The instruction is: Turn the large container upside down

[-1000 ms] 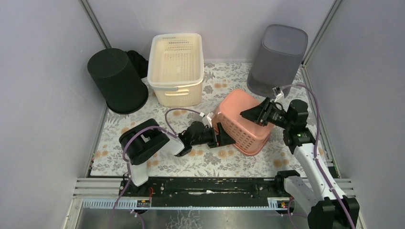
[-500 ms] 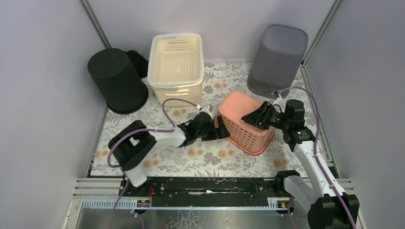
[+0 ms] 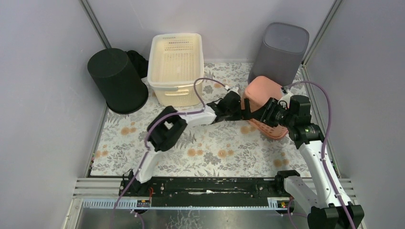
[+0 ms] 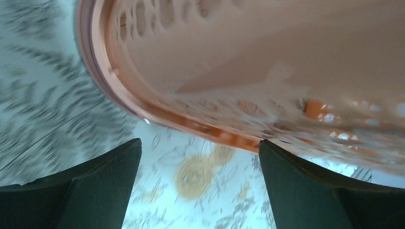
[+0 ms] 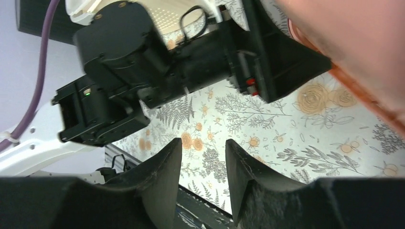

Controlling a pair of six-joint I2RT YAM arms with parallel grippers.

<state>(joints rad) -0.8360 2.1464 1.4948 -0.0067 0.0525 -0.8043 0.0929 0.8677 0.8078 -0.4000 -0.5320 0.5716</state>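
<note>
The pink perforated basket [image 3: 261, 91] stands upside down on its rim at the back right, in front of the grey bin [image 3: 282, 50]. My left gripper [image 3: 242, 109] is open at the basket's left rim. In the left wrist view the rim [image 4: 157, 119] runs just above the wide gap between the fingers [image 4: 200, 145], with nothing clamped. My right gripper [image 3: 261, 114] is open and empty at the basket's near side. Its view shows the bare gap between its fingers [image 5: 203, 143], the pink wall [image 5: 358, 43] at upper right and the left gripper [image 5: 274, 59] beside it.
A cream slotted basket [image 3: 175, 67] stands at the back centre. A black bin [image 3: 117, 80] lies upside down at the back left. The floral mat [image 3: 205, 148] covers the table. The enclosure walls are close on both sides.
The pink basket has moved from the middle of the mat toward the back right, up against the grey bin. My left gripper followed it away from the arm bases.
</note>
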